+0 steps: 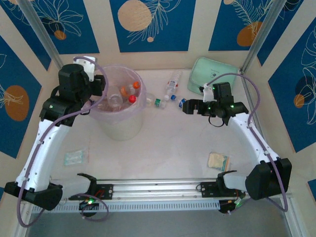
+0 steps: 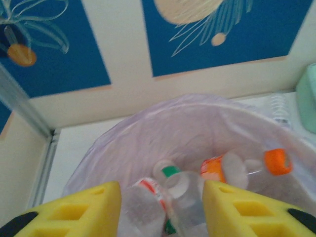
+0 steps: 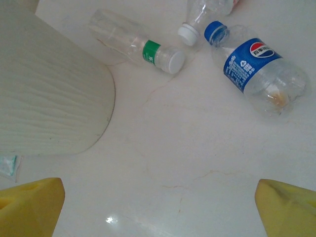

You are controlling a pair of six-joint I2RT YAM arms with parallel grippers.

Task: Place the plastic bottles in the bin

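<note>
The blue-labelled bottle [image 3: 256, 69] is laid slantwise just ahead of the released right claw [image 3: 158, 190]; the left claw [image 2: 160, 190], parted and empty, is held over the bin [image 2: 197, 106].

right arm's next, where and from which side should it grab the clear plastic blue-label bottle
Probably across the labelled middle of the blue-label bottle, from above, the open right gripper turned so a finger lands on each long side. It lies flat on the table, and its blue cap sits close beside another bottle's white cap, crowding that end.

Robot lab cell: white table [image 1: 168, 148], aluminium rail [image 1: 158, 186], blue leaf-patterned backdrop panels [image 1: 168, 29]
</note>
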